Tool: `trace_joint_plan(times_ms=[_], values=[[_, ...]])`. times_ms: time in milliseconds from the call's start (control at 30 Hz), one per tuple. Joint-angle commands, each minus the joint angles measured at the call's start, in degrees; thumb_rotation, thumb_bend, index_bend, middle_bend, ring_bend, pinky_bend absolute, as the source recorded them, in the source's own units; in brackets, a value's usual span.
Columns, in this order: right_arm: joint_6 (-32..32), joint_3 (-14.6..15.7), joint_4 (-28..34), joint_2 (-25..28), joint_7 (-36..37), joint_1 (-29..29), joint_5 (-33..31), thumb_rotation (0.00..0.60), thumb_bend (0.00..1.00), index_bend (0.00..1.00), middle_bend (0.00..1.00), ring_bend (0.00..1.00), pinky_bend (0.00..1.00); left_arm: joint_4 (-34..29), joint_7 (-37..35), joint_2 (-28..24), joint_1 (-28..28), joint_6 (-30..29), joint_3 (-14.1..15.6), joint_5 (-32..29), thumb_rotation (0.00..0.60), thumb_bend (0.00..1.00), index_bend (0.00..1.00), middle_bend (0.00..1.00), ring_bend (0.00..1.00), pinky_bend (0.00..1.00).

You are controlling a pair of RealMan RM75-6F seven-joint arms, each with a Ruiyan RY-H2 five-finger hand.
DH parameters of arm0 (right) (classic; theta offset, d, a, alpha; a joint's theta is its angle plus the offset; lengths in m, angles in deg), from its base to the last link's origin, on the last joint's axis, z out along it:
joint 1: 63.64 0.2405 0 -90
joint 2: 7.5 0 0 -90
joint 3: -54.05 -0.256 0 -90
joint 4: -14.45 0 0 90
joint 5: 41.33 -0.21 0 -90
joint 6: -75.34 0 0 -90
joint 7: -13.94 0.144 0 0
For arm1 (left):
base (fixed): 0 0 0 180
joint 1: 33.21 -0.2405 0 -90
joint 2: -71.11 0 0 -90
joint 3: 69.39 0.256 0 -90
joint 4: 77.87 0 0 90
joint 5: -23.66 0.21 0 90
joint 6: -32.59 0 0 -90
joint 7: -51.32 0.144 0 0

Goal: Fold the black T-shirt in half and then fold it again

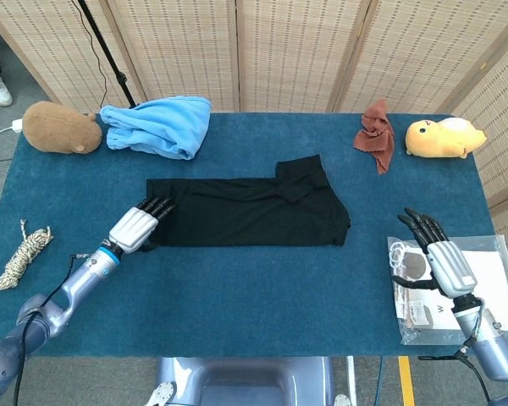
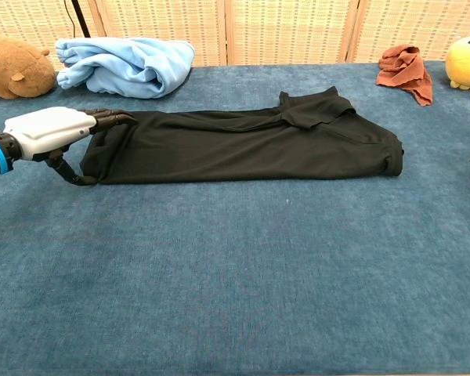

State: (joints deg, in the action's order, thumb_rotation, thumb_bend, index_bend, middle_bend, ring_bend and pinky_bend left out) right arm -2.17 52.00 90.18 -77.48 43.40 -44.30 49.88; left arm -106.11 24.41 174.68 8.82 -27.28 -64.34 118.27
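Black T-shirt (image 1: 245, 211), folded into a long band: lies mid-table on the blue felt-covered table (image 1: 262, 288). Left hand (image 1: 134, 227): at the band's left end, fingers (image 2: 110, 117) over the cloth edge, thumb below; grip cannot be told. Right hand (image 1: 440, 258): fingers apart, holding nothing, over a clear plastic packet (image 1: 491, 296).

A brown plush animal (image 1: 61, 128) lay at the blue table's (image 1: 237, 296) far left corner beside a crumpled light-blue cloth (image 1: 159, 125). A rust-red rag (image 1: 377, 134) and yellow plush toy (image 1: 444, 138) sat far right. A coiled rope (image 1: 22, 254) lay at the left edge, a clear plastic packet (image 1: 499, 288) at the right.
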Motion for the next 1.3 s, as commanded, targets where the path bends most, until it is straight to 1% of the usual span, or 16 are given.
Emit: trace_joint_plan(times_ms=[33, 267, 367, 567, 800, 933, 1133, 1300], values=[[-0.1, 0.0, 0.0, 0.0, 0.0, 0.0, 0.1, 0.6, 0.0, 0.0, 0.0, 0.0, 0.0, 0.6, 0.3, 0.4, -0.1, 0.1, -0.1, -0.2, 0.6, 0.26, 0.03, 0.0, 0.0, 0.12], [-0.3, 0.0, 0.2, 0.1, 0.3, -0.1, 0.3, 0.6, 0.0, 0.0, 0.0, 0.0, 0.0, 3.5, 0.3, 1.7, -0.6, -0.3, -0.1, -0.5, 0.6, 0.28, 0.17, 0.0, 0.0, 0.15], [-0.2, 0.1, 0.3, 0.2, 0.4, 0.0, 0.5, 0.6, 0.0, 0.0, 0.0, 0.0, 0.0, 4.6, 0.0, 2.3, -0.6, -0.7, 0.0, -0.3, 0.6, 0.29, 0.21, 0.03, 0.01, 0.15], [-0.4, 0.2, 0.5, 0.3, 0.7, 0.0, 0.9, 0.6, 0.0, 0.0, 0.0, 0.0, 0.0, 5.7, 0.0, 3.1, -0.2, -0.6, 0.0, -0.2, 0.6, 0.37, 0.27, 0.08, 0.06, 0.16], [-0.5, 0.2, 0.5, 0.5, 1.2, 0.0, 1.1, 0.6, 0.0, 0.0, 0.0, 0.0, 0.0, 7.0, 0.6, 3.9, -0.2, 0.1, 0.3, -0.2, 0.6, 0.48, 0.35, 0.14, 0.13, 0.27], [-0.6, 0.2, 0.5, 0.5, 1.6, 0.0, 1.2, 0.6, 0.0, 0.0, 0.0, 0.0, 0.0, 7.8, 0.5, 4.1, -0.3, 0.3, 0.2, -0.4, 0.6, 0.5, 0.4, 0.19, 0.17, 0.31], [-0.7, 0.3, 0.5, 0.6, 2.0, 0.0, 1.5, 0.6, 0.0, 0.0, 0.0, 0.0, 0.0, 9.1, 0.1, 4.3, -0.6, -0.4, 0.1, -0.6, 0.6, 0.5, 0.54, 0.32, 0.26, 0.39], [-0.8, 0.4, 0.6, 0.6, 2.2, 0.1, 1.7, 0.6, 0.0, 0.0, 0.0, 0.0, 0.0, 10.1, -0.7, 4.2, -0.8, -1.2, 0.1, -0.5, 0.6, 0.5, 0.58, 0.35, 0.28, 0.41]])
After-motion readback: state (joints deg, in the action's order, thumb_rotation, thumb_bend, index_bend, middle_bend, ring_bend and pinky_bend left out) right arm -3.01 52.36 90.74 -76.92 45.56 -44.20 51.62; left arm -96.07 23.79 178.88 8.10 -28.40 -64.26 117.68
